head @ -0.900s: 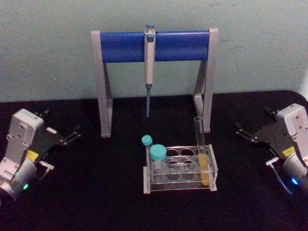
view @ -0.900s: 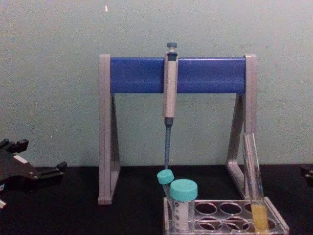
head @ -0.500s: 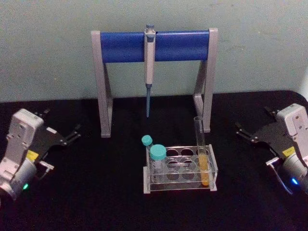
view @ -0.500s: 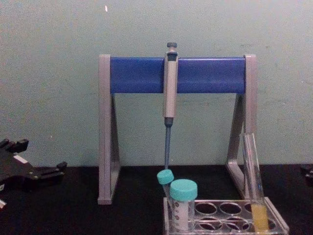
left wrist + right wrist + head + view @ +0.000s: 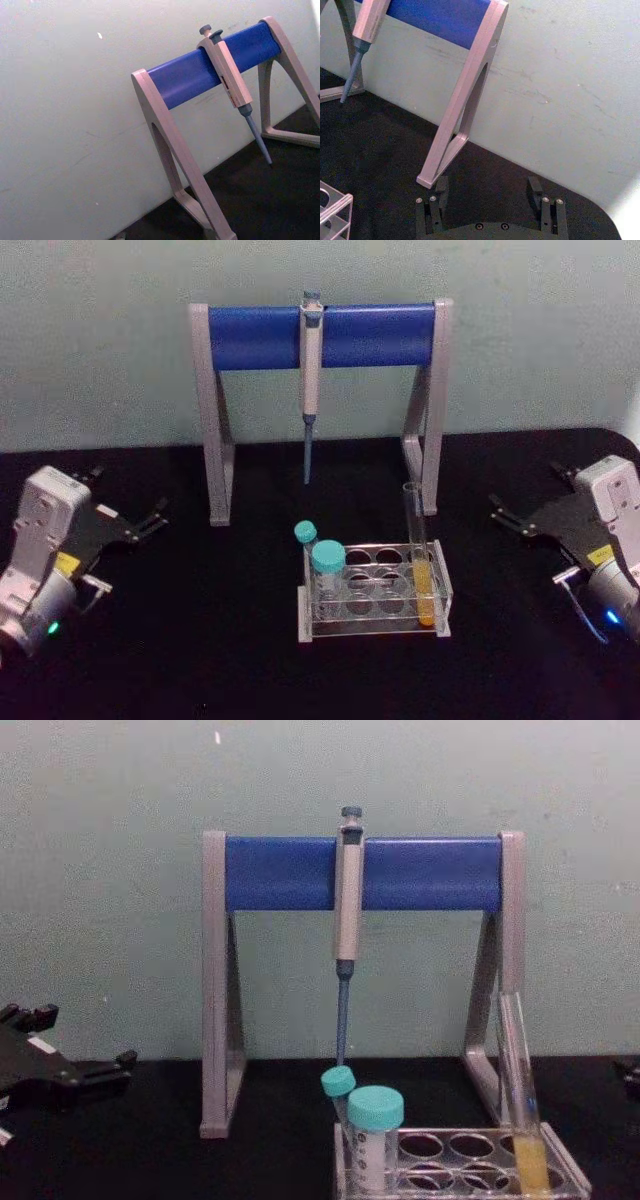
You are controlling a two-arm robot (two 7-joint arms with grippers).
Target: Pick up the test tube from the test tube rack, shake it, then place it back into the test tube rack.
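Note:
The test tube [image 5: 420, 552] stands upright in the right end of the test tube rack [image 5: 372, 628], yellow-orange liquid in its lower part; the chest view shows the test tube [image 5: 521, 1105] leaning a little in the clear rack [image 5: 572, 1178]. My left gripper [image 5: 128, 498] rests open at the table's left, far from the rack, and the chest view catches the left gripper [image 5: 80, 1038] at its left edge. My right gripper [image 5: 527, 490] sits open at the right, about a hand's width from the tube. The right gripper [image 5: 488, 187] has nothing between its spread fingers.
Two teal-capped tubes [image 5: 327, 562] stand at the rack's left end. A grey-and-blue pipette stand [image 5: 320, 335] with a hanging pipette [image 5: 310, 380] rises behind the rack against the wall. Black tabletop lies bare between each gripper and the rack.

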